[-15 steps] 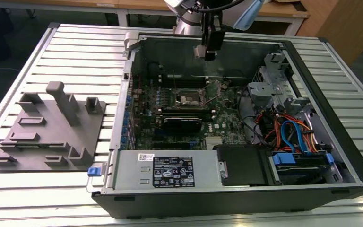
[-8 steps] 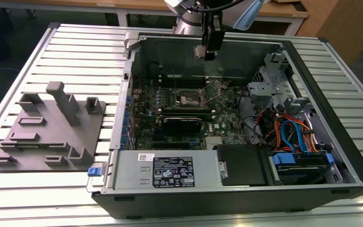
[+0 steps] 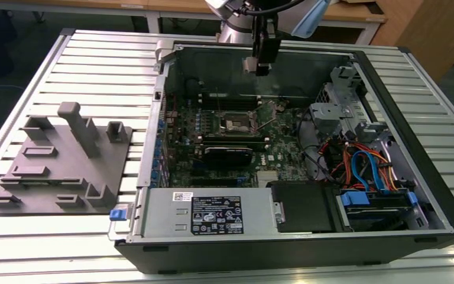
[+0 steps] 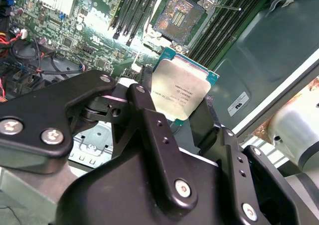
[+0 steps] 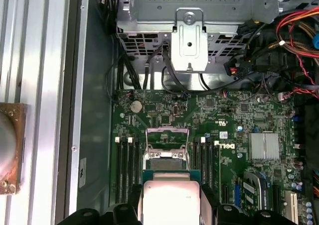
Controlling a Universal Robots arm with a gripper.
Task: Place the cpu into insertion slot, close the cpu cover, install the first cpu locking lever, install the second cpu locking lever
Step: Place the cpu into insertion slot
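Observation:
My gripper [image 3: 257,64] hangs over the open computer case, above its back part, shut on the cpu [image 4: 182,88]. Both wrist views show the chip's silvery top and green edge held between the black fingers [image 4: 144,110]; in the first wrist view the cpu [image 5: 170,197] sits just short of the insertion slot [image 5: 167,164]. The slot [image 4: 178,17] lies bare on the motherboard with its dark contact field exposed, also seen from outside as the insertion slot [image 3: 235,123]. The cpu cover [image 5: 167,135] stands raised at the slot's far side. A thin locking lever [image 4: 227,7] sticks out beside the slot.
Long black memory slots [image 4: 134,6] flank the socket on both sides. A black card [image 3: 227,155] lies below it, a drive cage [image 3: 341,109] and coloured cables [image 3: 361,165] at the exterior view's right. A grey fixture plate [image 3: 61,160] sits outside the case.

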